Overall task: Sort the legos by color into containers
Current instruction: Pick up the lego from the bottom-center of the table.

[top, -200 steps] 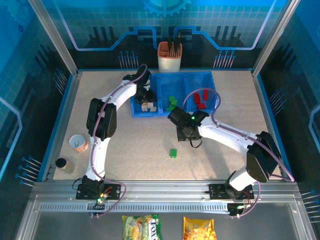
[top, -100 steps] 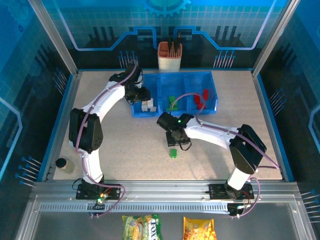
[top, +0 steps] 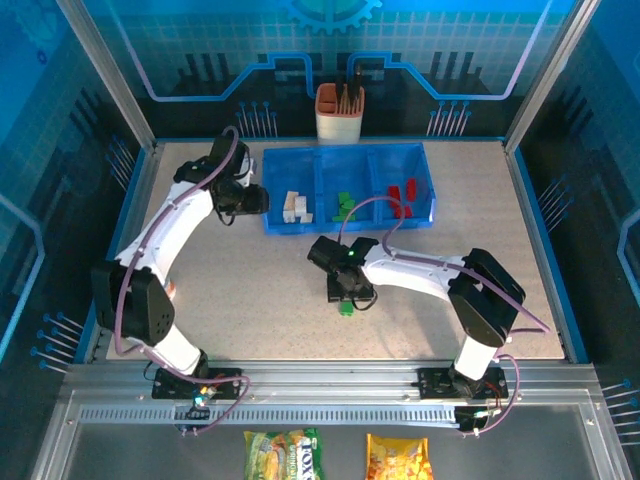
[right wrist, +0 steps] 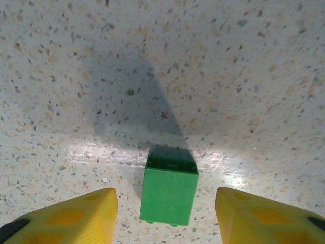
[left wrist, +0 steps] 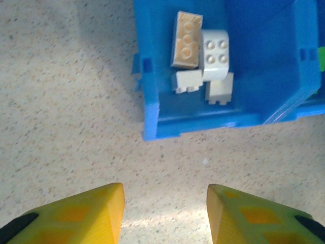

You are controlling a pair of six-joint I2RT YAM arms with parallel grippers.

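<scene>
The containers are a blue tray (top: 346, 160) of three compartments at the table's back. Cream and white legos (top: 296, 207) (left wrist: 202, 56) lie in its left compartment, green ones (top: 345, 205) in the middle, red ones (top: 403, 197) in the right. One green brick (top: 346, 307) (right wrist: 169, 189) lies on the table in front of the tray. My right gripper (top: 345, 293) (right wrist: 166, 199) hangs open right over it, a finger on each side, not touching. My left gripper (top: 258, 200) (left wrist: 165, 203) is open and empty over bare table, just left of the tray's corner (left wrist: 150, 133).
An orange-and-white holder cup (top: 340, 112) stands behind the tray. Two snack packets (top: 284, 452) (top: 398, 456) lie below the front rail. Blue walls and metal posts close in the table on three sides.
My left arm has swung left, away from the white compartment to outside the tray. My right gripper has moved forward and left onto the green brick and opened a little.
</scene>
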